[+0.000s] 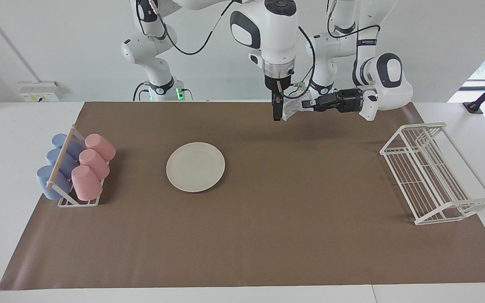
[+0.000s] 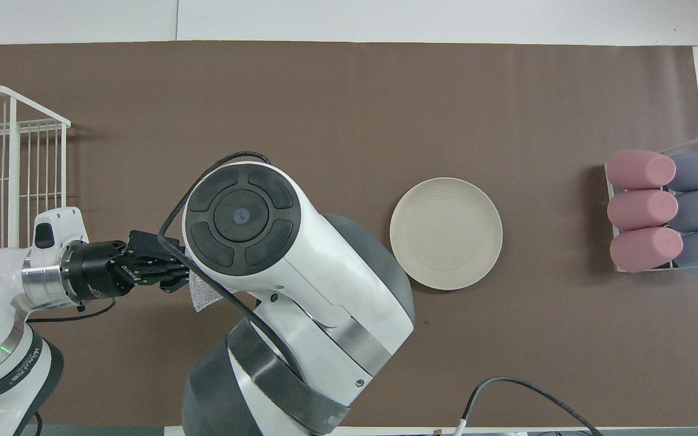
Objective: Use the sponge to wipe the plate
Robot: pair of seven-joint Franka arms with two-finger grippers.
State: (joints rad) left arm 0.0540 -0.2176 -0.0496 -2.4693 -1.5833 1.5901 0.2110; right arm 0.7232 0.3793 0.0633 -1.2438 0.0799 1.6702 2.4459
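While overhead hides it, facing shows sponge [image 1: 294, 107] airborne.

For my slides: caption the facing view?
Left gripper offers sponge to open right gripper; plate waits.

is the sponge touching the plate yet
Apart. The facing view shows the sponge up in the air, pinched in the left gripper near the robots, while the plate lies bare on the brown mat with open mat between them.
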